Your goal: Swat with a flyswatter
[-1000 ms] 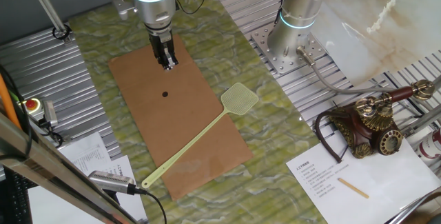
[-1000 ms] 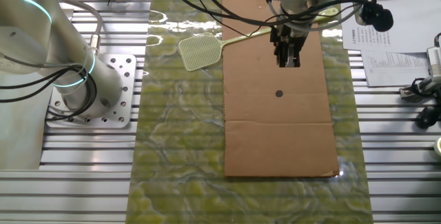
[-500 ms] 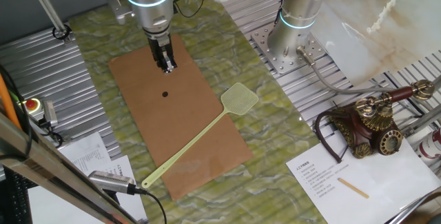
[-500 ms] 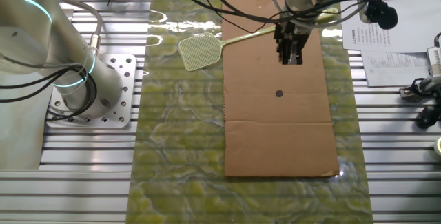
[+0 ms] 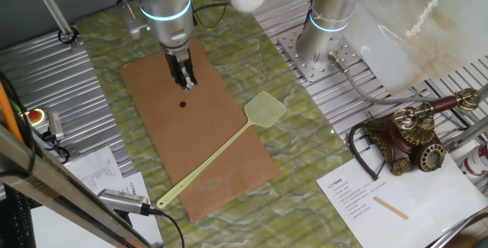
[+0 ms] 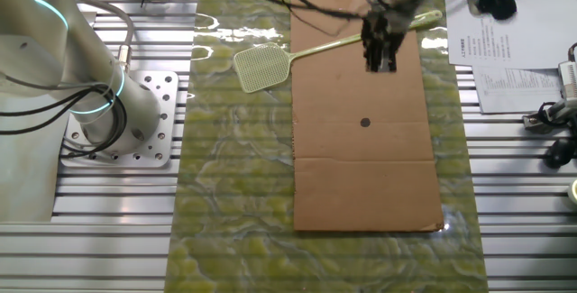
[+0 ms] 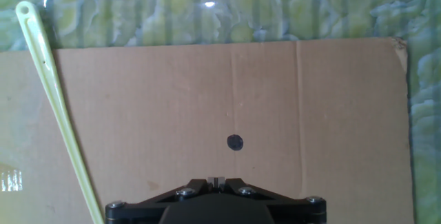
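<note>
Hand (image 5: 187, 84) apparently closed, above cardboard (image 5: 198, 137), flyswatter (image 5: 229, 147) apart.

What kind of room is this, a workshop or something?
Most likely a robotics lab: a robot arm bolted to a ribbed metal table, camera gear around it, and test props like a flyswatter on cardboard.

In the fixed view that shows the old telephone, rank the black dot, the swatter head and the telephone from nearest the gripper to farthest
1. Black dot, on the board just below the gripper.
2. Swatter head, off the board's right edge.
3. Telephone, far right.
</note>
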Robot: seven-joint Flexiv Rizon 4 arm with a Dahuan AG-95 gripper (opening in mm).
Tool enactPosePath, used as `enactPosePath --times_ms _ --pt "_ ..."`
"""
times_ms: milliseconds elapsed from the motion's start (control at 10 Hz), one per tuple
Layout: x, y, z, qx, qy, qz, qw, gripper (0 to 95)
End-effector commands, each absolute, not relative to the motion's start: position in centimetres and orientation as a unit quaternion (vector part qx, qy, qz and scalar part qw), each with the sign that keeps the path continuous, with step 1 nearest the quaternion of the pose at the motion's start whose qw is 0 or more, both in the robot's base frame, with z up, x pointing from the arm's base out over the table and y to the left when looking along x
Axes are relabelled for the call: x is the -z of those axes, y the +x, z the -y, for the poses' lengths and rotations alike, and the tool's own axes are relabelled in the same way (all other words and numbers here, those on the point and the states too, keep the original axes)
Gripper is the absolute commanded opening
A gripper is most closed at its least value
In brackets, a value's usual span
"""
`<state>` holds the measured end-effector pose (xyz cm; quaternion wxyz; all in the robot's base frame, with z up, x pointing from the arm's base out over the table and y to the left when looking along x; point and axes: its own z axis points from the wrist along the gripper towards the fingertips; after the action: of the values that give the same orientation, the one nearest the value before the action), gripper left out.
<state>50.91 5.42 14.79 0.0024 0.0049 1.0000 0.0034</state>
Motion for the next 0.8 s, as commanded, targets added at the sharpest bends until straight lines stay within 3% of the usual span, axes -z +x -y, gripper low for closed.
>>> enactPosePath --times_ms 100,800 --pt "-14.2 50.8 -6.5 -0.003 -0.001 -1.000 -0.001 0.0" --pt "-12.5 50.7 -8.2 -0.012 -0.034 -0.999 -0.025 0.0"
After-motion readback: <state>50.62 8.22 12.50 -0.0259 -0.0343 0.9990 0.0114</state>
